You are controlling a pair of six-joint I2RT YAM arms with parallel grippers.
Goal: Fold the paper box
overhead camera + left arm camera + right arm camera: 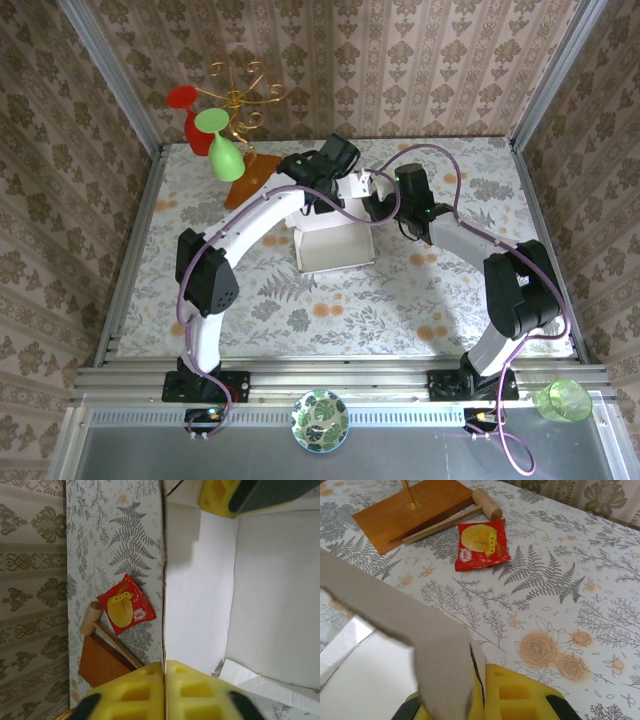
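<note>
Paper box (335, 248) sits open mid-surface (300, 310), long side running left-right, with its far edge in both arms' reach: left jaws pinched shut on the wall edge, right jaws clamped on the raised flap (395, 615) just beside.

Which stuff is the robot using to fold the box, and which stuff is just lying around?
For the job:
- paper box
- left gripper, pinching a box wall
- right gripper, pinching a flap

Just lying about:
- red snack packet
- wooden mallet
- wooden board
- green goblet
- red goblet
- green cup
- leafy bowl
</note>
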